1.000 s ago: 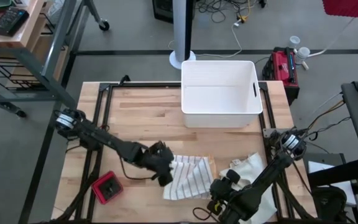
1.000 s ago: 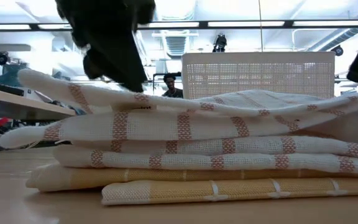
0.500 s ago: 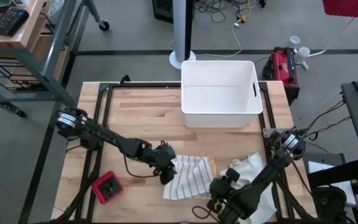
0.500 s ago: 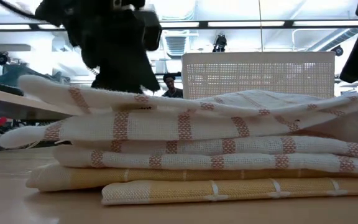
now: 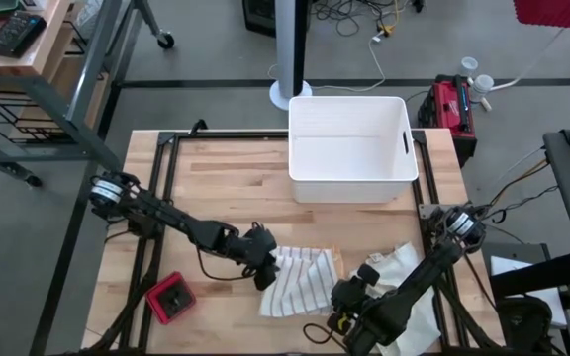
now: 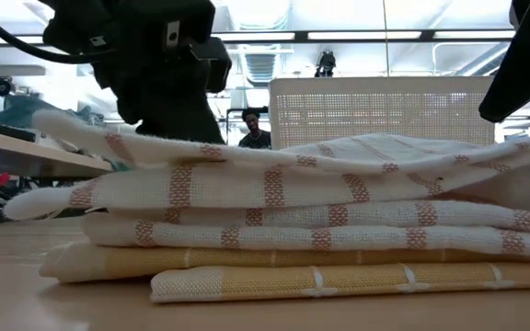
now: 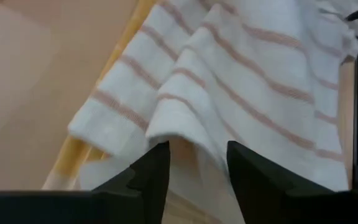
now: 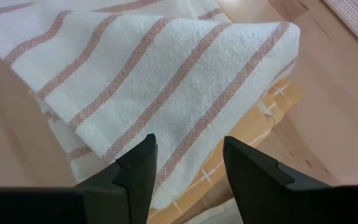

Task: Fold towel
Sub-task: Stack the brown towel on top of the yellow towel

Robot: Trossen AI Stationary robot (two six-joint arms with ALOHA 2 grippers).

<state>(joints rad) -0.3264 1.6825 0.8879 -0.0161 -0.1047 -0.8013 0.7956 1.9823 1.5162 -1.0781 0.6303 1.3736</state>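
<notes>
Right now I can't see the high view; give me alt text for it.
A striped towel lies folded on a wooden table, the left gripper at its left edge and the right gripper at its right, both open. A white bin stands at the table's far edge, a red object near the front left.

Left gripper and right gripper both low, jaws parted.

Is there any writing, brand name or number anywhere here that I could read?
None can be read.
Red box on the table: dark top, no legible label.
Red case on the floor: any markings too small to read.
Striped towel and white bin: plain, no text.
</notes>
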